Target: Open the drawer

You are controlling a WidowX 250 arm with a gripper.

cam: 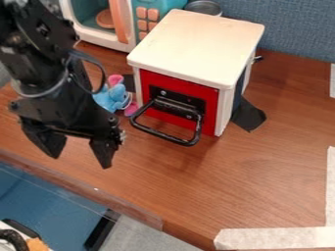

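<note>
Brown wooden table (281, 171) spreads under and around the claw (80, 161), and a blue-grey wall (294, 29) stands far behind it. The claw hangs down near the front edge of the table, and its two fingers are spread, with an open gap between them. Above it comes the black arm (39, 63), from the upper left of the view.

Just behind the claw, at its right, there is a small blue and pink toy (112, 97). To the right of the claw, apart from it, is the black handle (162, 135) of the drawer (180, 84). This drawer has a red front, and it sits closed in a white box (203, 44), which is behind and to the right of the claw. Beside the far side of the box, a black piece (249, 115) lies on the table.

Further behind the claw stands a toy microwave (95, 34) in white and teal, and behind the box is a round metal thing (204, 7). Well to the right, near the front, there is pale tape (281, 238). Below the claw, beyond the table edge, one sees a blue surface (49, 198).
</note>
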